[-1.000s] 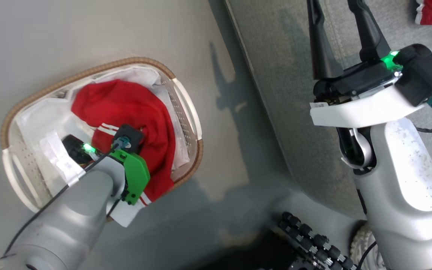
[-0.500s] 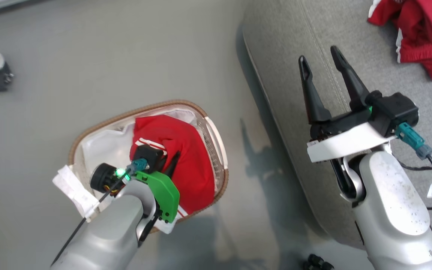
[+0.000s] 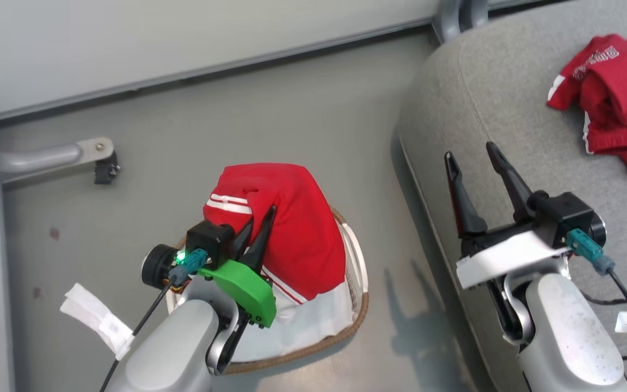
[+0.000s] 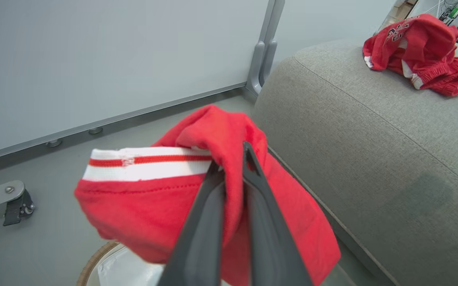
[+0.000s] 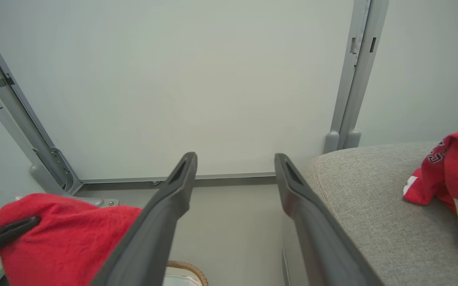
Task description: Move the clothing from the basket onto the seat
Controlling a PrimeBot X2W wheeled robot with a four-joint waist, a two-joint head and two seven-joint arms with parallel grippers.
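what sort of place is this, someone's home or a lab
Probably a lab mock-up of a living room: a grey sofa seat and laundry basket on bare grey floor, beside plain white partition panels with metal posts.

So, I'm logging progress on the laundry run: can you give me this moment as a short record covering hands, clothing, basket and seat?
left hand: shut on red garment, which hangs over the basket
right hand: open, empty, over the seat's edge
basket: on the floor beside the seat
seat: red clothing pile lies on it
stage: held garment not yet on the seat
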